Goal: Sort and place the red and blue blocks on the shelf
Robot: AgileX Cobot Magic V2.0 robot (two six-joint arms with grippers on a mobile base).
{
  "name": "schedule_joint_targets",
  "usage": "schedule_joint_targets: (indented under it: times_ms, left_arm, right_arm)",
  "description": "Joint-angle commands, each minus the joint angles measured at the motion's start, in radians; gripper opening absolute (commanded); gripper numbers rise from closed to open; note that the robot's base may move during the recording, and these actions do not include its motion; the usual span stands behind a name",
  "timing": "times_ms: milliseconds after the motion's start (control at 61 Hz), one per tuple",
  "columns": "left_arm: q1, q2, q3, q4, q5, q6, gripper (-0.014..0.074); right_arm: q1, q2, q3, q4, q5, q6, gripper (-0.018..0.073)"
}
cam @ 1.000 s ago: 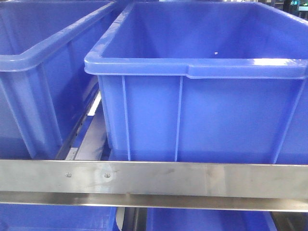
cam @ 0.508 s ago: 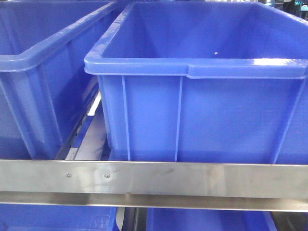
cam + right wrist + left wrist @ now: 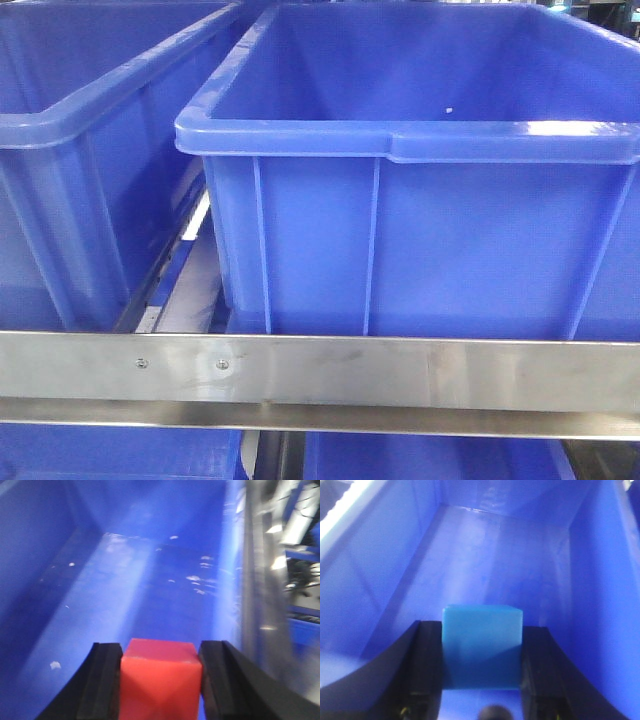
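Note:
In the left wrist view, my left gripper (image 3: 481,630) is shut on the blue block (image 3: 482,650), a light-blue cube pressed between both black fingers (image 3: 427,665). It hangs inside a blue bin (image 3: 395,580), above the bin floor. My right gripper (image 3: 160,650) is shut on the red block (image 3: 160,685), which sits squarely between its black pads (image 3: 105,680) over the floor of another blue bin (image 3: 125,580). The shelf (image 3: 400,370) shows in the front view as a brushed steel rail with two screws. No block or gripper appears in that view.
Two large blue bins, one at the left (image 3: 80,130) and one at the right (image 3: 420,140), stand side by side on the shelf with a white roller track (image 3: 175,270) between them. More blue bins show under the rail. A steel upright (image 3: 260,580) runs beside the right bin's wall.

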Motion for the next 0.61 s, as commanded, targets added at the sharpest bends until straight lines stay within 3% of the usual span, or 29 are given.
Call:
schedule_joint_targets:
  times_ms: [0,377,492,590]
  left_arm:
    - [0.001,0.066,-0.077,0.008,-0.101,-0.003,0.0125]
    - [0.001,0.316,-0.221,0.008,-0.112,-0.003,0.0128]
    - [0.001,0.348,-0.223,0.008,-0.110,-0.003,0.0210]
    - [0.000,0.357,-0.223,0.008,-0.097,-0.003,0.0407]
  right_arm:
    - [0.011,0.062,-0.076,-0.016,-0.124,-0.007,0.0049]
    - [0.042,0.282,-0.192,-0.016,-0.132,-0.006,0.0078]
    - [0.042,0.301,-0.192,-0.016,-0.132,-0.006,0.0248]
    - [0.042,0.307,-0.192,-0.016,-0.142,-0.006,0.0510]
